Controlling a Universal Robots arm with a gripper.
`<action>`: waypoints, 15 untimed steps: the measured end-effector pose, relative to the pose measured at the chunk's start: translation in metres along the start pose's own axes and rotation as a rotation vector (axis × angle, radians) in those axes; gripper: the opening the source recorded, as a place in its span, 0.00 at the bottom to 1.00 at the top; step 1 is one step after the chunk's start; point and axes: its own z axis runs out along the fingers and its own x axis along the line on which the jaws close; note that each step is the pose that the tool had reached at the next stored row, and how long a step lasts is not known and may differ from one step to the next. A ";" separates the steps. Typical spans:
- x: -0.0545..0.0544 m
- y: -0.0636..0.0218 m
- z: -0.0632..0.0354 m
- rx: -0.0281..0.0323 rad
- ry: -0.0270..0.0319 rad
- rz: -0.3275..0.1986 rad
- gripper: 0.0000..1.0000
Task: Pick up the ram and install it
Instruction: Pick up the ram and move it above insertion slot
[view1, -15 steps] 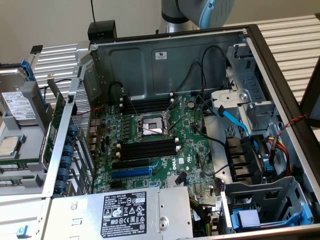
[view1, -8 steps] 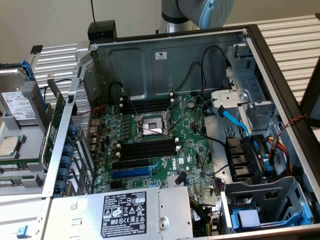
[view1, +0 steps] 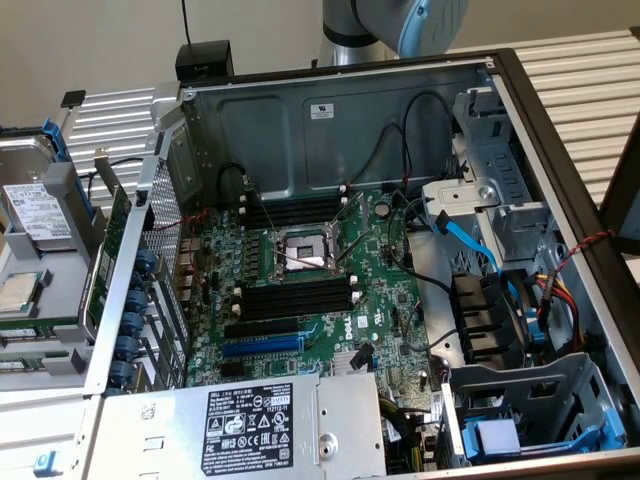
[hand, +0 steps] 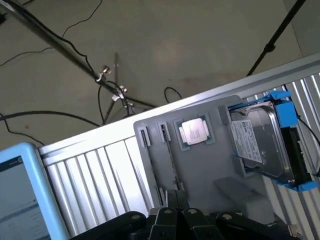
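Fingers of the gripper (hand: 173, 200) are clenched together with nothing between them, seen in the wrist view hanging well above the grey tray (hand: 210, 170). The ram (hand: 172, 166) stands on edge in the tray's long groove and shows as a thin dark line, just beside the processor chip (hand: 195, 131) on the side away from the hard drive (hand: 255, 142). The drive sits in its blue caddy at the tray's far end.

The tray rests on the slatted metal table (view1: 570, 60), just outside the open computer case (view1: 300, 120) on the exterior view's left. The robot arm (view1: 400, 25) rises beyond the case's far wall.

Inside the case the green motherboard (view1: 390, 290) lies flat. Its CPU socket (view1: 300, 255) is uncovered in the middle, with rows of black memory slots (view1: 300, 297) on either side of it. The blue expansion slot (view1: 262, 346) runs nearer the case's near edge, just beside the power supply (view1: 250, 425) with its black label.
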 end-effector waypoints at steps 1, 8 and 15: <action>0.000 0.0000 0.0001 -0.0004 0.0012 -0.018 0.11; 0.000 -0.0002 0.0002 -0.0025 0.0101 -0.133 0.11; -0.001 -0.0033 0.0009 -0.0021 0.0159 -0.191 0.11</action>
